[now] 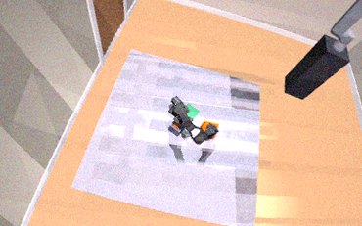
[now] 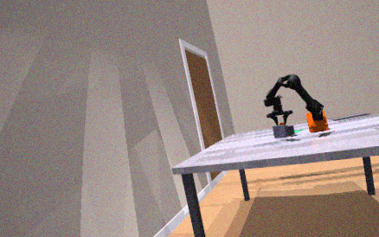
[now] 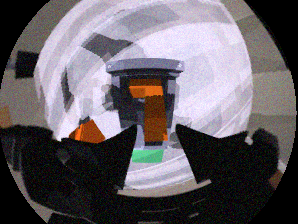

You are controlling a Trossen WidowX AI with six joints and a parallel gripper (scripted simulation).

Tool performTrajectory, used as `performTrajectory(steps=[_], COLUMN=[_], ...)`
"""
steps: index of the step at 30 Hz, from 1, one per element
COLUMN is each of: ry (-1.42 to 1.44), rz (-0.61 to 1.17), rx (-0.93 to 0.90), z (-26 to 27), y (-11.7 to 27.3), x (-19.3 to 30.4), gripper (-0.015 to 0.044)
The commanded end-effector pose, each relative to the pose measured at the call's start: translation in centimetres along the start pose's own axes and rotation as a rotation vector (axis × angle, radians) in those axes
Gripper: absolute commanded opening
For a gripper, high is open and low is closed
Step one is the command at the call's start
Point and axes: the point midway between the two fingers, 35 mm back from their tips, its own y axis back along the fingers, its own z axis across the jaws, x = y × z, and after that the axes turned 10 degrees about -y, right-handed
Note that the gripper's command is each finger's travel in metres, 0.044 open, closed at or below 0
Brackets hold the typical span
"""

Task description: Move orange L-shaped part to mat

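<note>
The grey tray [image 1: 174,131] [image 2: 283,131] [image 3: 145,65] stands on the table. The orange part [image 3: 155,117] has its L-shaped end at the far side of the pocket in the wrist view, and its straight end points toward the gripper. In the exterior view some orange shows above the tray's rim, so the straight end looks raised. My gripper [image 2: 281,123] [image 3: 156,127] is open, pointing down low over the tray, with its fingertips on either side of the straight end, apart from it. The green mat [image 1: 192,111] [image 2: 298,131] [image 3: 147,156] lies beside the tray. Fingertips are unclear in the top view.
An orange block [image 1: 208,125] [image 2: 317,123] [image 3: 91,132] stands by the arm's base on the table [image 1: 126,169] [image 2: 242,152]. The arm arches over from there. A black box [image 1: 316,67] with a grey arm stands off the table.
</note>
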Motion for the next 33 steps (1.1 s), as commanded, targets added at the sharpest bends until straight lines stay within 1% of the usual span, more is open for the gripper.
performTrajectory(steps=[1, 7, 12, 22, 25, 33], ry=[-0.005, -0.005, 0.000, 0.000, 0.000, 0.000], rz=[-0.005, -0.006, -0.001, -0.001, -0.001, -0.001], rx=[-0.002, -0.003, -0.002, -0.002, -0.002, -0.002], z=[0.09, 0.16, 0.11, 0.11, 0.11, 0.10], y=[-0.64, -1.35, -1.06, -1.06, -1.06, -0.81], x=[0.00, -0.01, -0.01, -0.01, -0.01, -0.01], gripper=[0.0280, 0.0280, 0.0149, 0.0082, 0.0003, 0.0000])
